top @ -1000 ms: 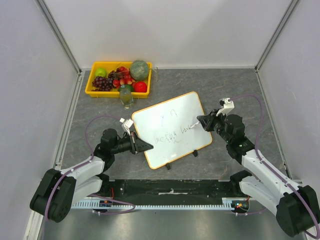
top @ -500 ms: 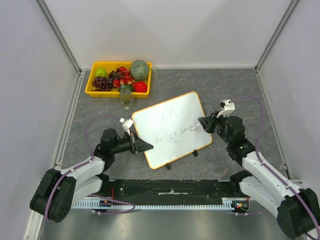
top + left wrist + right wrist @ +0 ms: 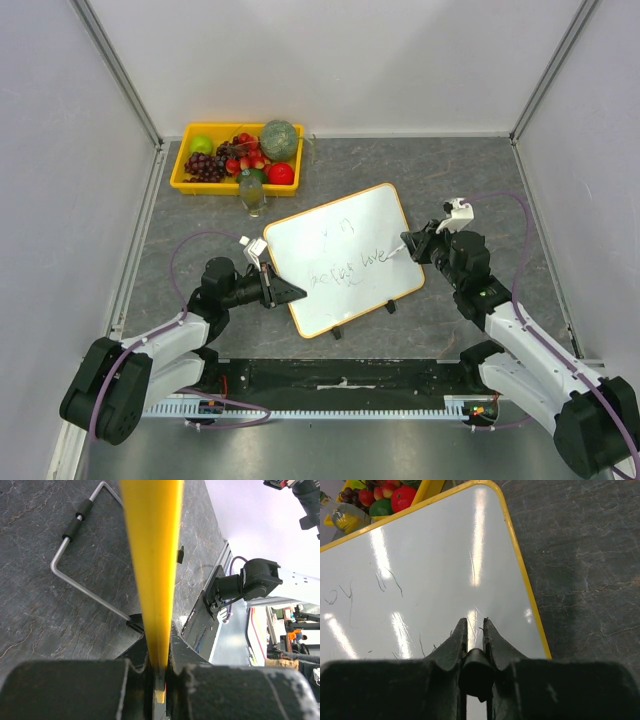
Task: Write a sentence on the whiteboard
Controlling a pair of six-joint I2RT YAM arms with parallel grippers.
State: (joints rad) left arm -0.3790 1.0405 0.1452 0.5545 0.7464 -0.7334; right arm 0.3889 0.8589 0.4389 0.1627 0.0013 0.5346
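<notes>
1 overhead, 2 close wrist views share the whiteboard (image 3: 350, 250).

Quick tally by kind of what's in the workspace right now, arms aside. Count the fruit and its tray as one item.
Whiteboard: 1
Marker: 1
Fruit tray: 1
Clear bottle: 1
Total: 4

Right hand (image 3: 407, 243) slid marker (image 3: 393, 252) rightward on whiteboard (image 3: 300, 250).
</notes>
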